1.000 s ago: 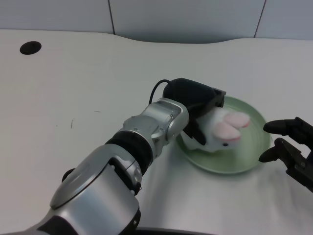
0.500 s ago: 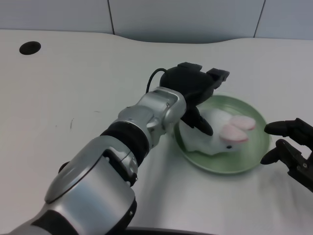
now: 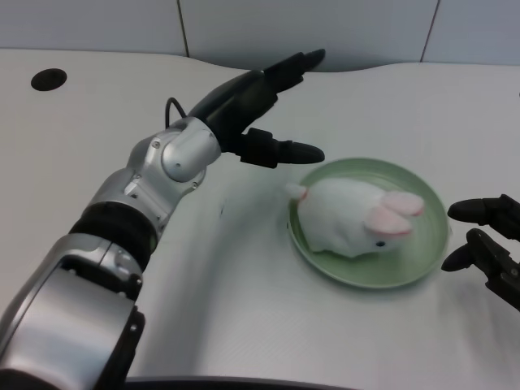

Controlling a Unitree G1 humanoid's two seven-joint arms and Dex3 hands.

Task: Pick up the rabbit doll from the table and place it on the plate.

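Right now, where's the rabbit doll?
Head view, right of centre: the rabbit doll lies on the green plate, free of the open left robot hand raised up-left of it.

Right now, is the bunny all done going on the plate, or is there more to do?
Looks done: the rabbit doll lies on the green plate. Nothing is in hand: the left hand is open, fingers spread, up and to the left of the plate, touching nothing. Nothing seems left except pulling that arm away.
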